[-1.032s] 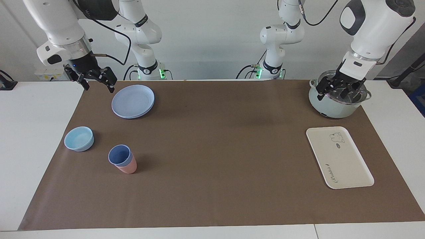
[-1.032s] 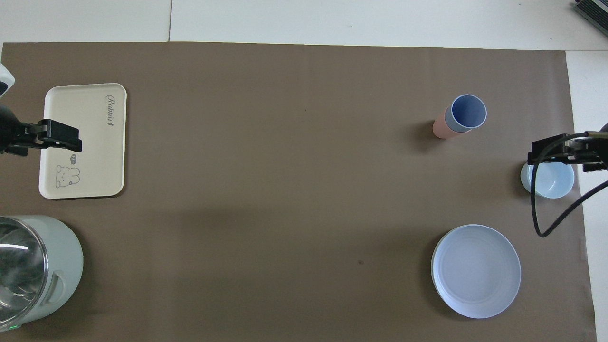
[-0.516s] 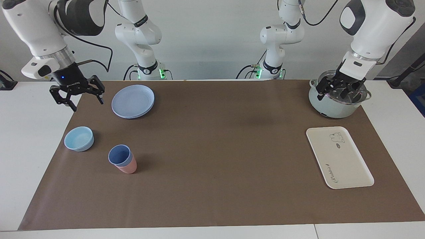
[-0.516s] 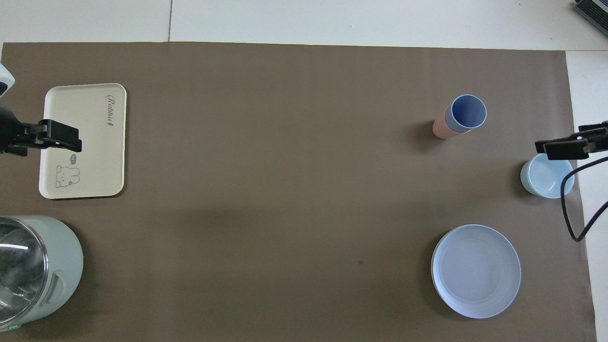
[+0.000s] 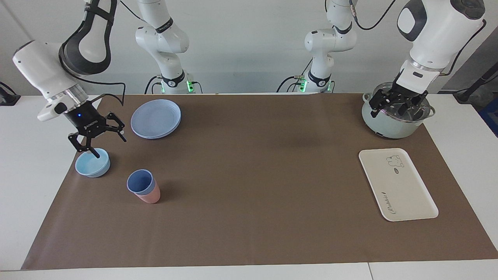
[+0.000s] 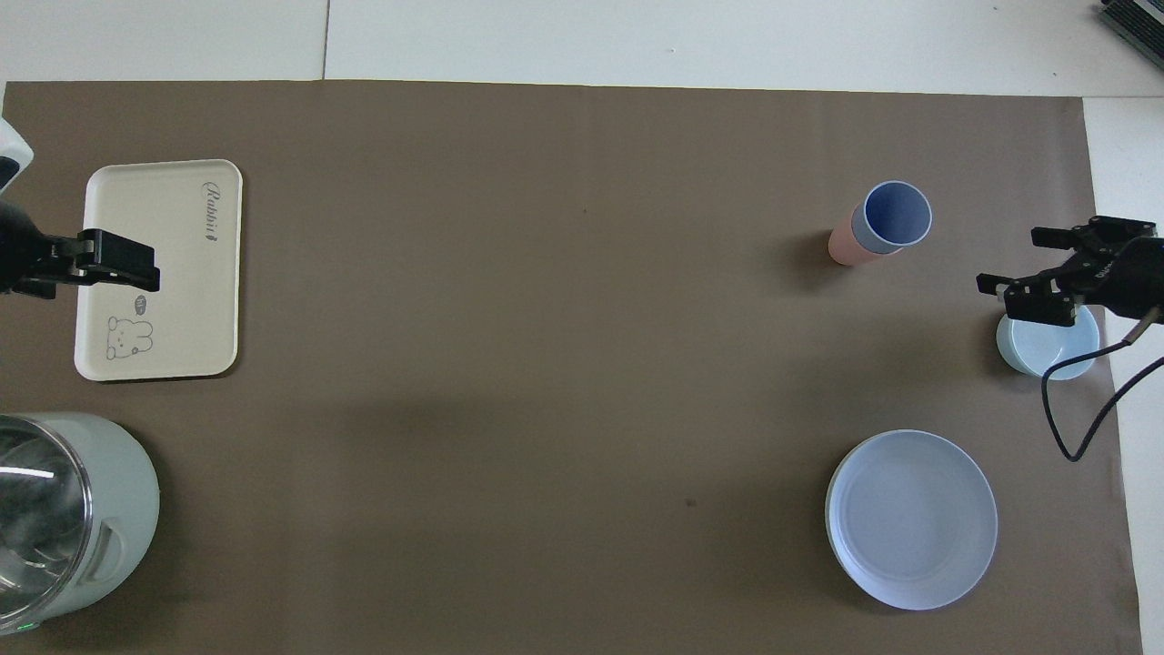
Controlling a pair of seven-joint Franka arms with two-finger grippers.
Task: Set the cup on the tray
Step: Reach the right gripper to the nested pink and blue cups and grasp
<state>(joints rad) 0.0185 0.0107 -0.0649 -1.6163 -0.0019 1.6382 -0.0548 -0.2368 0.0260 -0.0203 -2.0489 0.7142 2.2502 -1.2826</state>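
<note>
cup: small periwinkle-blue plastic tumbler is sitting nested in a salmon-pink tumbler on the brown mat, toward the right arm's end of the worktop; nothing is touching it.
tray: flat cream-white rectangular tray with bear drawing is lying at the left arm's end, well apart from the cup.
right gripper: hanging over the shallow light-blue bowl, fingers spread wide, gripping nothing.
left gripper: waiting over the cream-white tray, fingers spread apart, gripping nothing.
other: round blue plate is sitting nearer to the robots than the bowl.
</note>
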